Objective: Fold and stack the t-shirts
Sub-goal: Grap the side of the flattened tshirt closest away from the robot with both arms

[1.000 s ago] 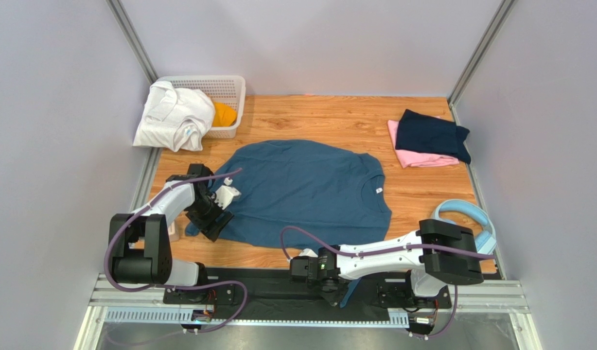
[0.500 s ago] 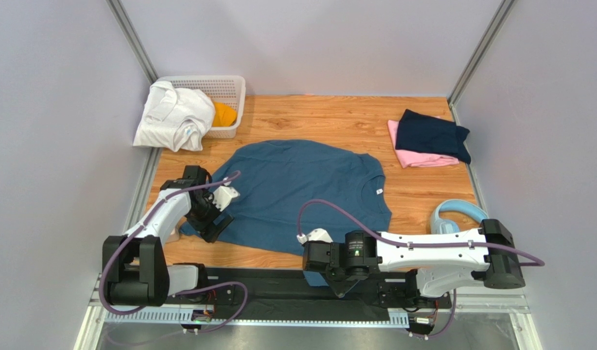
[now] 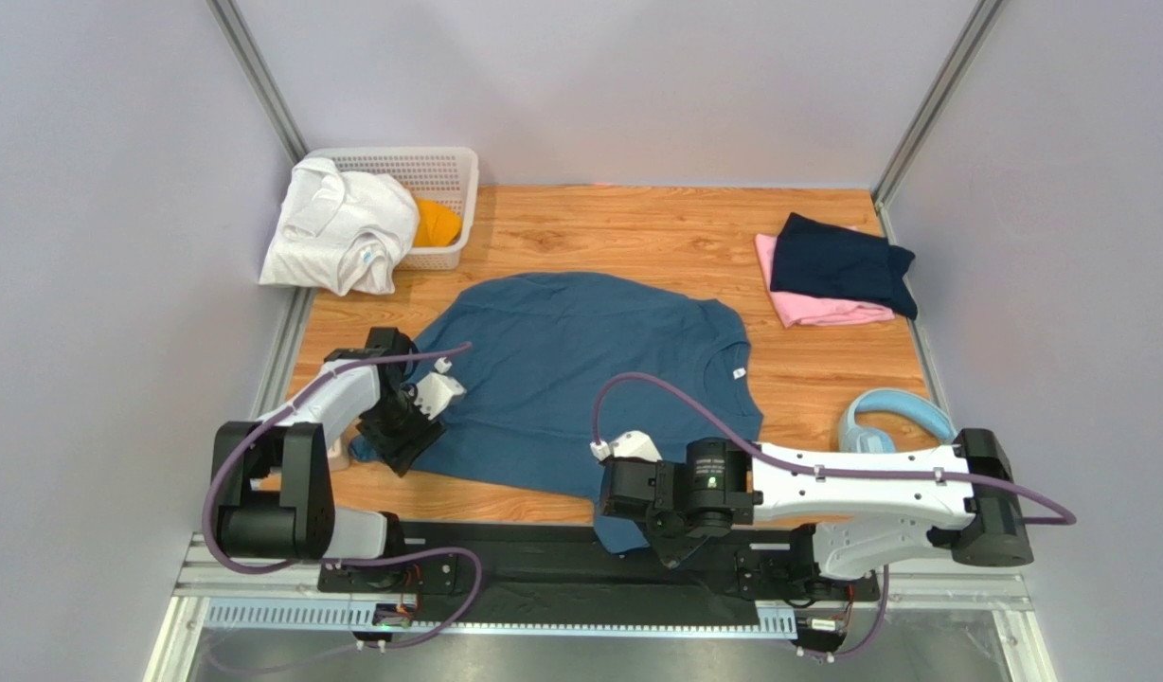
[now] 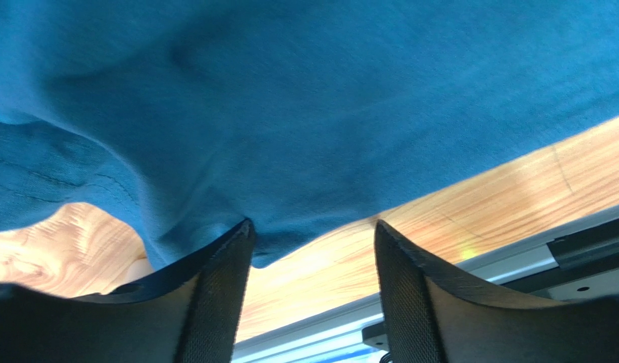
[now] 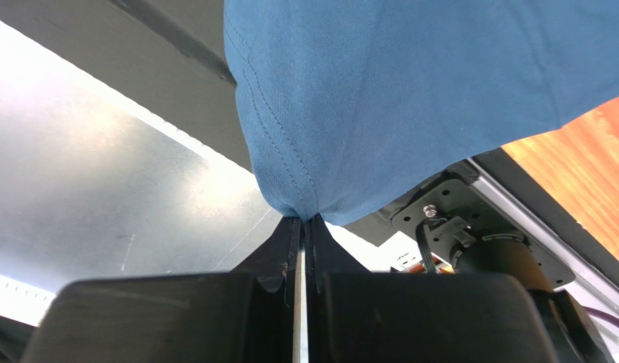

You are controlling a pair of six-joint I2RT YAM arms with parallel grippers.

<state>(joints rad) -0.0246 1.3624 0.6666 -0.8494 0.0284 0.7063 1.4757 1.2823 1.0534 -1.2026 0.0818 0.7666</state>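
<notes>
Between R fingers (image 5: 278, 249), teal shirt (image 5: 411, 76) hem pinched.

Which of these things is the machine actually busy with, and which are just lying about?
Part of the job: teal-blue t-shirt, folded navy t-shirt, folded pink t-shirt beneath it, white garment, orange garment.
Just lying about: white lattice basket, light-blue headphones.

White lattice basket (image 3: 445, 176) at the table's (image 3: 659, 228) far-left corner; light-blue headphones (image 3: 900, 404) near its right edge.
</notes>
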